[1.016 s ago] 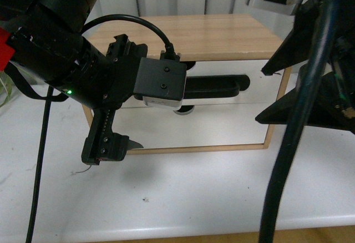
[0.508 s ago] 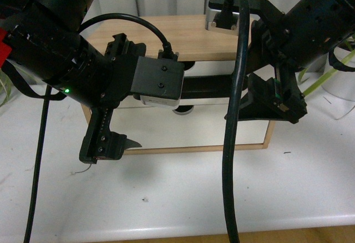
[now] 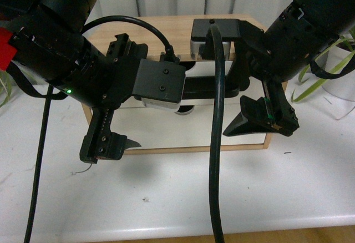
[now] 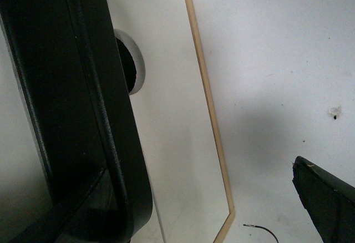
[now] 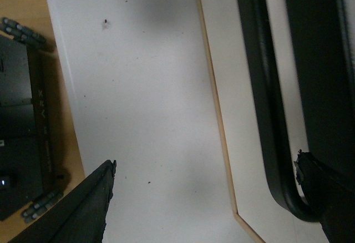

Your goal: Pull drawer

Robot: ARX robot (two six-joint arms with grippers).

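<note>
The drawer (image 3: 199, 70) is the upper white front of the wooden cabinet (image 3: 222, 32), with a wide black bar handle (image 3: 199, 87). My left gripper (image 3: 128, 93) is open, turned on its side before the handle's left part. One finger (image 3: 105, 143) hangs low in front of the plain lower front (image 3: 183, 129). In the left wrist view the handle (image 4: 72, 87) runs close along one side and a fingertip (image 4: 327, 198) shows apart from it. My right gripper (image 3: 247, 85) is open at the handle's right end. The right wrist view shows the handle's end (image 5: 266, 115) just inside one finger (image 5: 330, 198), the other finger (image 5: 83, 209) over the table.
The cabinet stands on a white table (image 3: 183, 198) whose front edge is near the bottom of the front view. Thick black cables (image 3: 213, 171) hang before the cabinet. A plant and white pot (image 3: 338, 82) stand at the right. A black device (image 5: 22, 143) lies beyond the table edge.
The right arm has swung in from the right and lowered, bringing its open gripper to the handle's right end. The left arm has stayed put.
</note>
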